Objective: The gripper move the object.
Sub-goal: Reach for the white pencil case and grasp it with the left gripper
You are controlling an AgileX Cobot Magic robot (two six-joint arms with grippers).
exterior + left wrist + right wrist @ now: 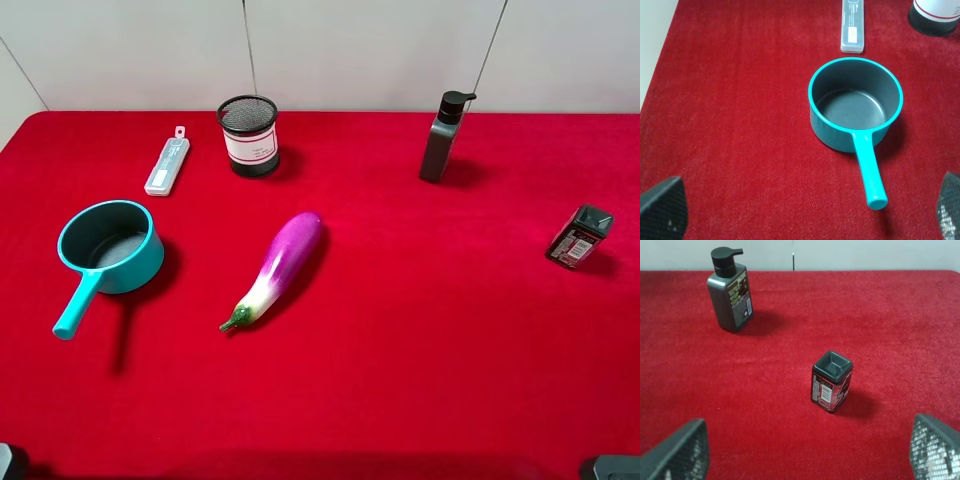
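Left fingers (662, 210): spread wide, gripping nothing, over the red bench (740, 125).
Plastic case (852, 30): flat on the bench, well ahead of the left fingers, just beyond the teal saucepan (836, 136), near a mesh pen cup (935, 17).
Right fingers (680, 450): spread wide, empty.
Sharpener (832, 381): ahead of the right fingers.
Pump bottle (731, 292): farther beyond.

bottle label (738, 291), sharpener label (824, 389), cup label (250, 146), unreadable
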